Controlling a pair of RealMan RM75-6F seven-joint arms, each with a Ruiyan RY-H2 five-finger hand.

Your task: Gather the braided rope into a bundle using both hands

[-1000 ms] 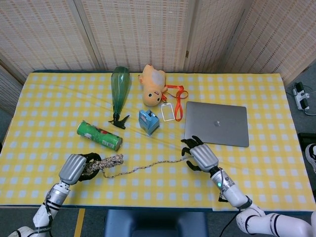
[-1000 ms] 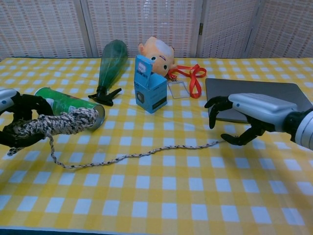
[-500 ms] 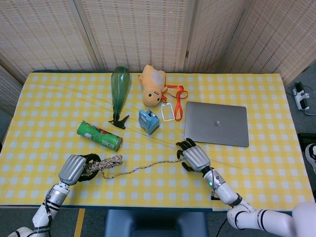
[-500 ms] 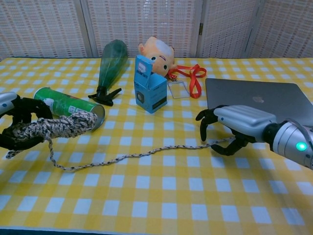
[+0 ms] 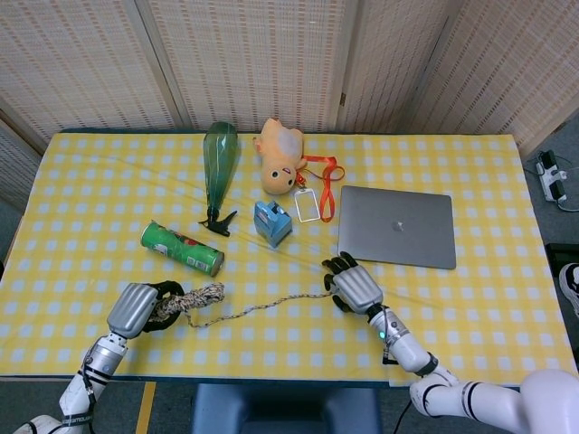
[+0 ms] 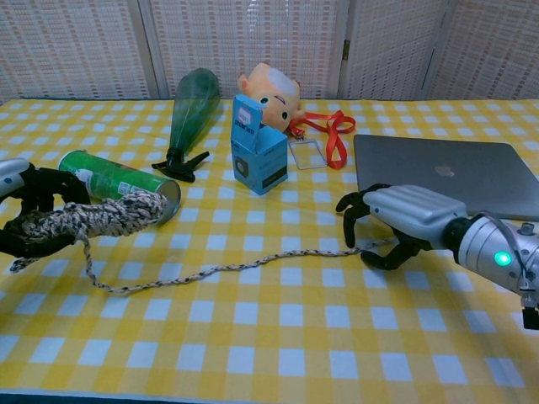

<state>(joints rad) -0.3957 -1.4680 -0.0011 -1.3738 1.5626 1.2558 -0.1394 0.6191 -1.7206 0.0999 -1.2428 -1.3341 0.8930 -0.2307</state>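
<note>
Left hand (image 6: 29,210) clutching bunched braided rope (image 6: 101,215), right hand (image 6: 396,223) spread, on yellow-checked tablecloth (image 5: 452,298) before woven screens (image 5: 244,54).

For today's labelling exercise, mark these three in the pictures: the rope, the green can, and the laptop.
rope (image 6: 93,215), chest view, on the gathered bundle in the left hand.
green can (image 5: 181,248), head view, middle of its side.
laptop (image 5: 396,226), head view, centre of the closed lid.

Rope (image 6: 227,271) between can (image 6: 118,181) and laptop (image 6: 446,172)
</note>
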